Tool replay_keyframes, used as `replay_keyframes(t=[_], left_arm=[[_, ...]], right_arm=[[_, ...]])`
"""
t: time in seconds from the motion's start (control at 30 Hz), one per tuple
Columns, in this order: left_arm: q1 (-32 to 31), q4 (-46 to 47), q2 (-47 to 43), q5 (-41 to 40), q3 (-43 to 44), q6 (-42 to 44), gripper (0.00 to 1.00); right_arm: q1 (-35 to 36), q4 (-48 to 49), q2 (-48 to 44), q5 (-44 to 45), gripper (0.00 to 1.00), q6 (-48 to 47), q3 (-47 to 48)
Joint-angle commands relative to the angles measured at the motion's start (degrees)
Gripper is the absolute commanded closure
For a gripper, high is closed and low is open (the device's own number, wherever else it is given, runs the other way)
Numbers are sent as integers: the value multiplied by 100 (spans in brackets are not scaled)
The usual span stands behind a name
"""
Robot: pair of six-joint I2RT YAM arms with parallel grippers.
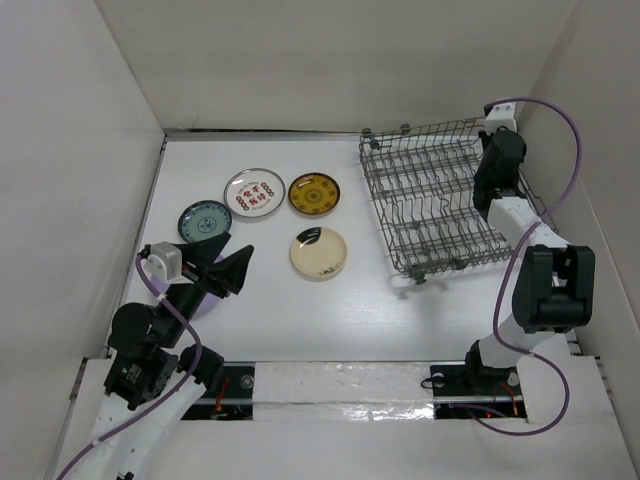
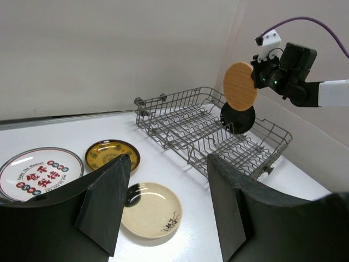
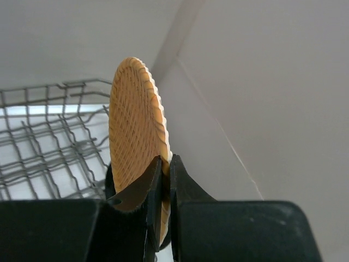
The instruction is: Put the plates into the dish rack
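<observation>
The dish rack [image 1: 437,203] stands at the far right of the table [image 1: 300,320], turned slightly askew. Its right side lies close to the right wall [image 1: 590,170], leaving little room there.

The right gripper [image 3: 166,166] is over the rack's far right end, jaws pinched on the rim of the orange-tan plate [image 3: 136,136], which is held on edge above the tines. A black plate [image 2: 238,118] stands upright in the rack just below it. Whether the two touch cannot be told.

The left gripper [image 2: 168,161] hangs over the near left of the table, jaws partly open and holding nothing.

Five plates lie flat on the left half: teal plate [image 1: 205,221], white plate [image 1: 254,191], dark yellow plate [image 1: 314,193], cream plate [image 1: 319,253] and, under the left gripper, purple plate. A bare strip of table separates them from the rack.

From above, the right arm hides the held plate. In the left wrist view, a finger and the frame edge cut off the white plate.
</observation>
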Motion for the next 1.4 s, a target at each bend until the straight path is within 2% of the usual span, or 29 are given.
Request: replay_keyframes(t=[0.0, 0.13, 0.5, 0.7, 1.03, 1.07, 1.1, 1.17, 1.2, 1.27, 1.37], left_arm=[[-16, 310, -4, 101, 14, -10, 45], [-16, 310, 31, 145, 5, -10, 45], [-69, 310, 75, 136, 5, -18, 44], [-122, 310, 5, 110, 5, -18, 45], [-122, 301, -13, 136, 5, -18, 44], [-122, 310, -39, 136, 5, -18, 44], [-122, 310, -39, 145, 5, -18, 44], [-122, 310, -4, 127, 5, -18, 44], [-122, 310, 13, 127, 5, -18, 44], [-122, 301, 57, 145, 5, -18, 44], [-122, 310, 49, 145, 5, -18, 44]], right_arm=[[-249, 115, -36, -532, 100, 380, 50], [-539, 28, 96, -736, 100, 723, -47], [-653, -95, 184, -1201, 100, 777, -364], [-706, 62, 202, -1167, 100, 751, -732], [-706, 36, 430, -1044, 98, 856, -838], [-706, 45, 456, -1026, 94, 952, -856], [-706, 71, 456, -1052, 78, 979, -882], [-706, 202, 439, -1044, 61, 1075, -978], [-706, 212, 448, -982, 47, 1136, -953], [-706, 142, 456, -877, 36, 1320, -769], [-706, 80, 247, -990, 28, 1706, -637]])
